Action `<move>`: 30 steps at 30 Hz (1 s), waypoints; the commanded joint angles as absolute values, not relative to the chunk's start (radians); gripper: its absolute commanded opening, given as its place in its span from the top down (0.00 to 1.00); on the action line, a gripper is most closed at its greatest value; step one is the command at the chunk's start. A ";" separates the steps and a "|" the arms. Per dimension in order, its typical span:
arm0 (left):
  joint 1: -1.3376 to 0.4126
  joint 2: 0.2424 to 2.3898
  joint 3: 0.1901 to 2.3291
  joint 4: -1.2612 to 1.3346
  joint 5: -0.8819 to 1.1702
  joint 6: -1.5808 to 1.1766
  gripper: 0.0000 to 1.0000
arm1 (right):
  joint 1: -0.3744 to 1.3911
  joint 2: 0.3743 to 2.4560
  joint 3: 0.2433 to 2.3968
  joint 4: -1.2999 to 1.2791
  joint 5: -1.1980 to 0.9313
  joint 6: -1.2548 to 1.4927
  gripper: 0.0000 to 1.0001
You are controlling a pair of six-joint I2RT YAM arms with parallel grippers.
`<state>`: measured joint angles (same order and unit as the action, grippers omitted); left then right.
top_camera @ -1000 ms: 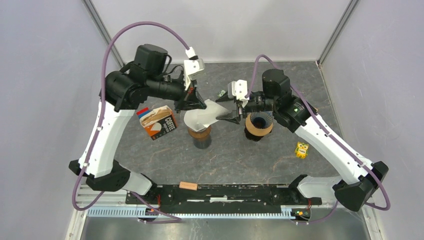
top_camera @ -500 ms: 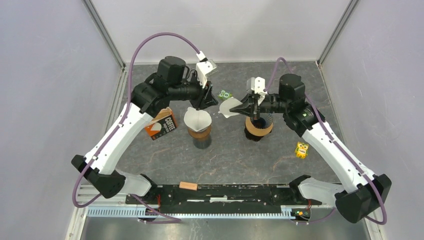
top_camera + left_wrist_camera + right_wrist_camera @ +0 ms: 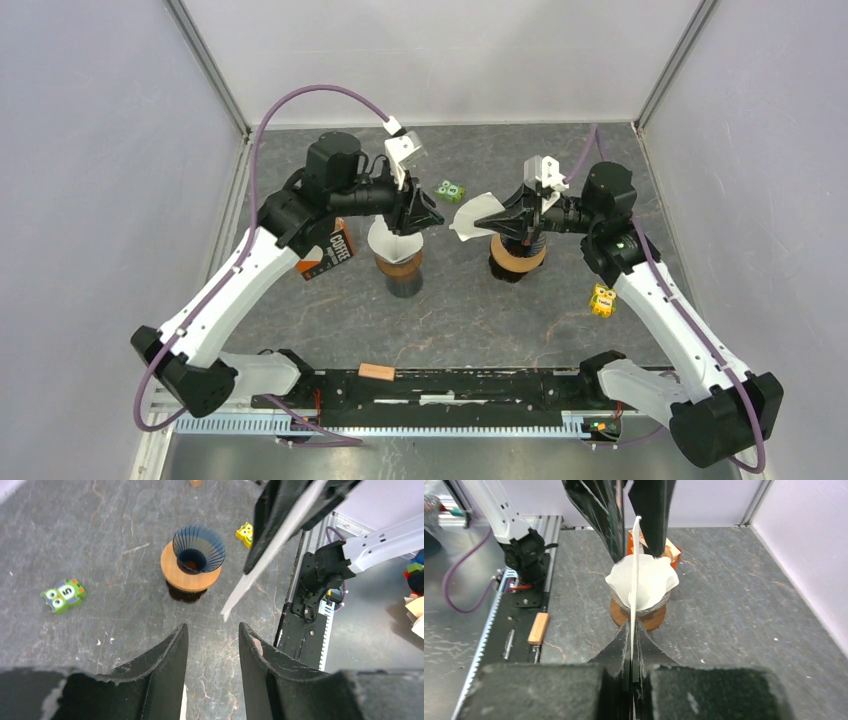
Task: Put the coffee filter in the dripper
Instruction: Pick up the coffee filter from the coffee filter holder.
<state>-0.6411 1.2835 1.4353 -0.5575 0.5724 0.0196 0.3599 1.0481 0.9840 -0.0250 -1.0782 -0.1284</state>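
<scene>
My right gripper (image 3: 498, 221) is shut on a flat white coffee filter (image 3: 473, 215), held in the air to the left of the empty blue ribbed dripper (image 3: 522, 256) on its wooden ring. The right wrist view shows that filter (image 3: 634, 575) edge-on between the shut fingers (image 3: 632, 626). A second dripper (image 3: 398, 266) at the centre has an opened white filter (image 3: 390, 240) sitting in it. My left gripper (image 3: 425, 213) hovers just above it, open (image 3: 210, 632) with nothing between its fingers. The left wrist view looks at the blue dripper (image 3: 198, 555) and the held filter (image 3: 260, 570).
An orange coffee box (image 3: 335, 250) lies left of the centre dripper. A green toy (image 3: 450, 190) sits at the back between the arms, a yellow toy (image 3: 602, 298) right of the blue dripper. A small wooden block (image 3: 377, 372) rests on the front rail.
The right gripper shut on a flat filter and drew it right, away from the centre dripper. The left gripper let go, opened and moved right above the filter left in that dripper.
</scene>
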 commanded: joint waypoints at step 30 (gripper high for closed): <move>-0.684 1.224 1.347 -0.443 0.716 0.189 0.52 | 0.328 1.061 0.783 0.719 -1.256 0.518 1.00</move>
<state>-0.6769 1.2217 1.3319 -0.4946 0.7094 0.1692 0.3317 1.0641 0.7868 0.6807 -1.2560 0.5053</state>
